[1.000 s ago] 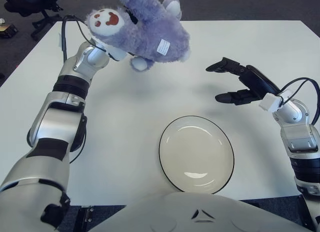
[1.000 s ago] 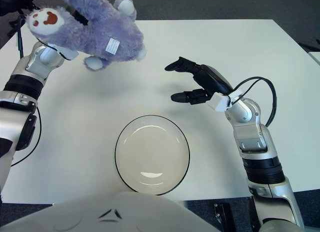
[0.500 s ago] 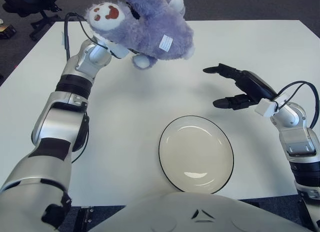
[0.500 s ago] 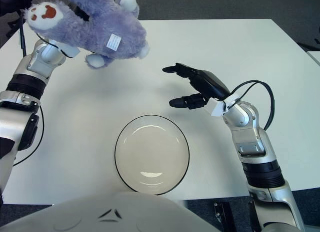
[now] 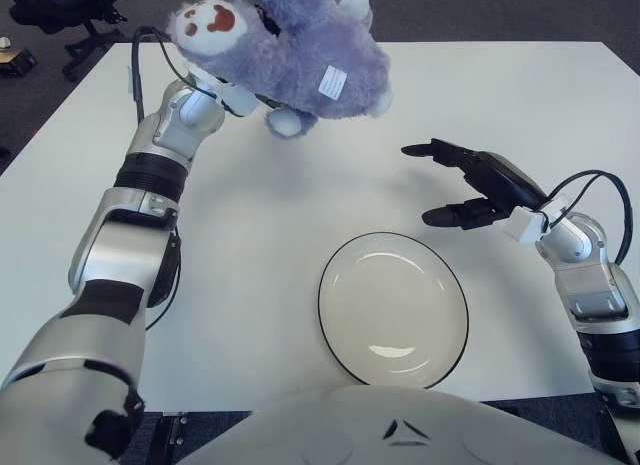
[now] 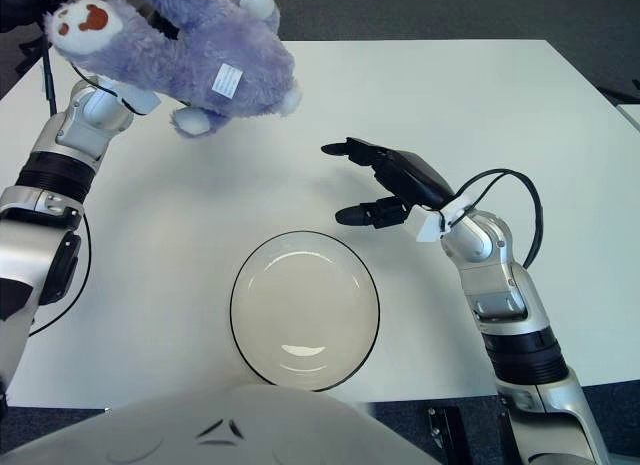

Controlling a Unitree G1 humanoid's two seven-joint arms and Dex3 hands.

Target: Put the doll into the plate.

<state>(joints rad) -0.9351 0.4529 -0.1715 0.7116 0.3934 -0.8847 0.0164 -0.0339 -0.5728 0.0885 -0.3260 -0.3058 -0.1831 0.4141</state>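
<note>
1. The left hand (image 5: 222, 93) is mostly hidden under the purple plush doll (image 5: 290, 55); its fingers seem closed on the toy's underside, since the doll hangs clear of the white worktop (image 5: 250, 245).
2. The doll is held beyond the plate (image 5: 393, 308) and to its left, well apart from it. Its long axis runs roughly left to right, white paw sole toward the left and label toward the plate.
3. The right hand (image 5: 470, 185) hovers just beyond the plate's right rim, fingers spread and holding nothing.
4. The plate lies toward the robot and to the right of the doll, so the carrying arm probably needs to swing that way before lowering.
</note>
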